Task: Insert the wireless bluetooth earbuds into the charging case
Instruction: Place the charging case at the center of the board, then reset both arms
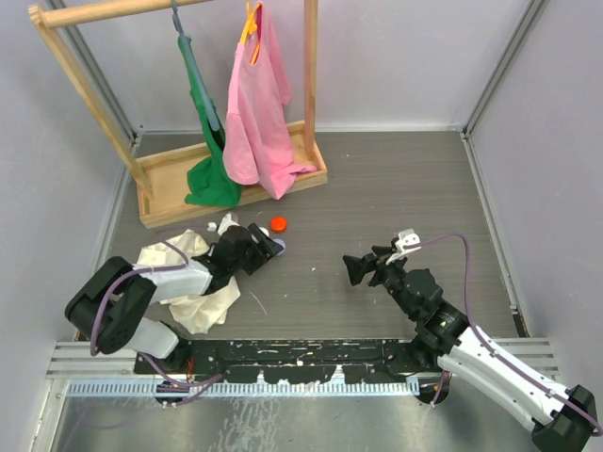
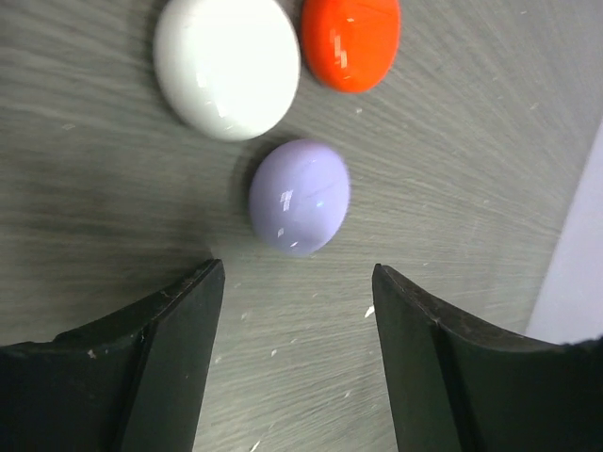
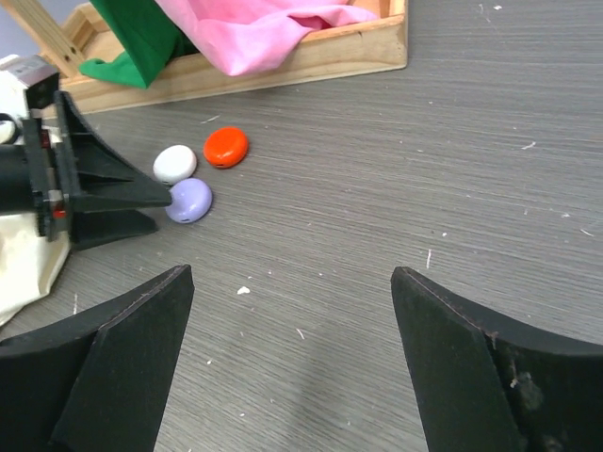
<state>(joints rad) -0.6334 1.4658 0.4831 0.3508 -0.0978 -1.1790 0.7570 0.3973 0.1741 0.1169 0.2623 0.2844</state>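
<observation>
Left wrist view shows the left claw with its jaws apart and nothing between them. The charging case lies on the tabletop just ahead of the fingertips and seems closed. A white round thing sits just beside it, I cannot tell whether touching, and a red-orange cap is near. The right claw is wide open and empty, well apart from the case. I cannot find the earbuds in any view. I judge the task is at an early step, since the case is not yet opened. The next move calls for a grasp on the case alone, without pushing its neighbours. There is free room toward the right arm; the wooden rack base limits the far side and a white cloth lies on the left.
</observation>
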